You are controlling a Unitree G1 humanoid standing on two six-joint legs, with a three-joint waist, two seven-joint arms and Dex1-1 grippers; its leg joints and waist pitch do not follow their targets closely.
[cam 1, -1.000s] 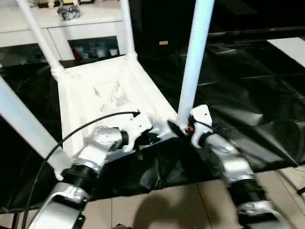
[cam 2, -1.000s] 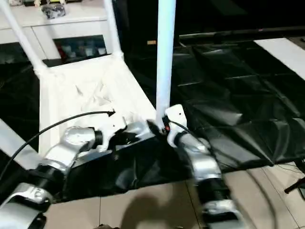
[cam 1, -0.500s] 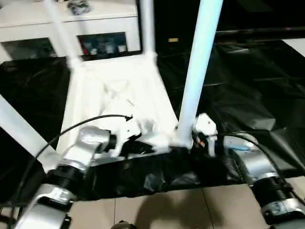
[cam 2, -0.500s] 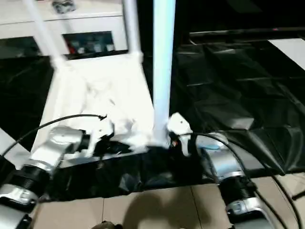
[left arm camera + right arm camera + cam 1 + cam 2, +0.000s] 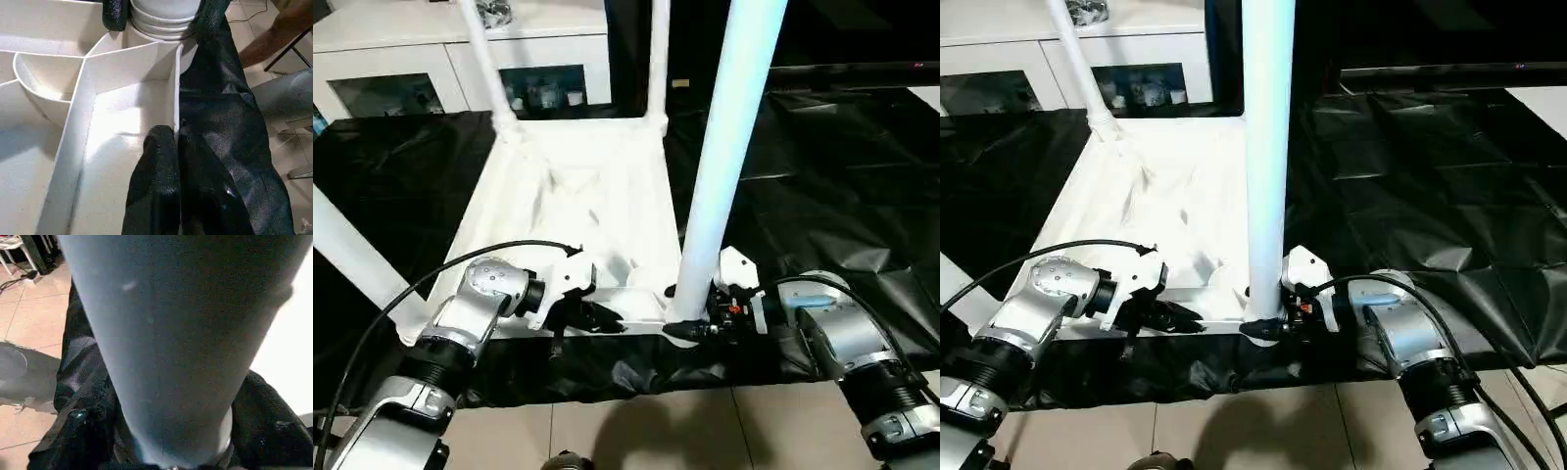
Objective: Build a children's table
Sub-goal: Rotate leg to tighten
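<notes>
Left eye view: white plastic ribbed tabletop lies upside down on black sheet, tubular legs standing in its sockets.
Left gripper: clenched on the tabletop's near rim wall.
Right gripper: fingers either side of the near-right white leg at its base; grip cannot be told.

A black sheet covered the work table, with beige floor tiles bare beyond its near edge. A white cabinet with glass doors stood behind.
</notes>
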